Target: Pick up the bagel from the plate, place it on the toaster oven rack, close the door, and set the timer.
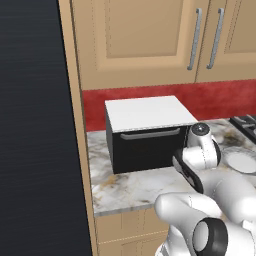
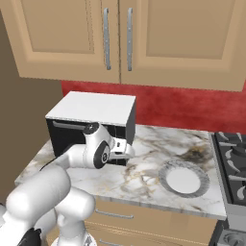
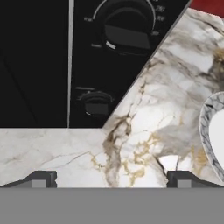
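Observation:
The black toaster oven (image 1: 145, 145) stands on the marble counter with its door (image 1: 142, 152) shut and the silver bar handle (image 1: 150, 134) across the top. The rack is hidden behind the door. The round plate (image 2: 182, 178) lies bare to the oven's right, and the bagel is out of view. My gripper (image 2: 127, 151) hangs open just in front of the oven's right-hand control panel, nothing between its fingers. In the hand view the gripper (image 3: 111, 179) faces a large dial (image 3: 127, 28) and a smaller knob (image 3: 96, 104), with the plate's rim (image 3: 209, 131) at the right edge.
A stove (image 2: 233, 168) borders the counter on the right. Wooden cabinets (image 2: 120, 38) hang above a red backsplash. A tall dark panel (image 1: 35, 125) stands left of the counter. Bare marble (image 2: 144, 168) lies between oven and plate.

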Controlling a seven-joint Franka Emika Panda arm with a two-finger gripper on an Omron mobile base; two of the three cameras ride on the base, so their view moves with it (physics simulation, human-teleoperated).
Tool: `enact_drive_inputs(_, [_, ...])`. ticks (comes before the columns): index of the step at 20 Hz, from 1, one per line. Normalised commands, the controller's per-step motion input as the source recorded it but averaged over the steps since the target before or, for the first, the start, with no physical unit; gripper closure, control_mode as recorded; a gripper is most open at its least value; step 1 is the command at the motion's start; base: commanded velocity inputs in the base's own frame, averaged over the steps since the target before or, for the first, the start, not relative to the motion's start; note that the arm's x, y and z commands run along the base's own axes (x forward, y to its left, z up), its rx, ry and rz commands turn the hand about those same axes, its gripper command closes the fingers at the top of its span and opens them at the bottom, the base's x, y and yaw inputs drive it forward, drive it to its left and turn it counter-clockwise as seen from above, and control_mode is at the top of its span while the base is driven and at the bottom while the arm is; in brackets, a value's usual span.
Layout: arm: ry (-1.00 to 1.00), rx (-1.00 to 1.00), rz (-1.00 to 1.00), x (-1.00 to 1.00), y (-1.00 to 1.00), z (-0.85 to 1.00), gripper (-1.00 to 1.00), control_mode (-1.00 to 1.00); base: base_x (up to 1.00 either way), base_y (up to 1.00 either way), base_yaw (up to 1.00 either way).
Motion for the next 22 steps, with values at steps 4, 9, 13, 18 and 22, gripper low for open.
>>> enact_drive_inputs(4, [0.00, 0.00, 0.00, 0.18, -0.02, 0.00, -1.00, -1.00, 0.00, 0.00, 0.00])
enact_drive_inputs(9, [0.00, 0.00, 0.00, 0.20, 0.00, -0.01, -1.00, -1.00, 0.00, 0.00, 0.00])
enact_drive_inputs(13, [0.00, 0.00, 0.00, 0.20, 0.00, -0.07, -1.00, -1.00, 0.00, 0.00, 0.00])
enact_drive_inputs(18, [0.00, 0.00, 0.00, 0.11, -0.01, -0.11, -1.00, -1.00, 0.00, 0.00, 0.00])
enact_drive_inputs(22, [0.00, 0.00, 0.00, 0.08, 0.00, -0.14, -1.00, -1.00, 0.00, 0.00, 0.00])
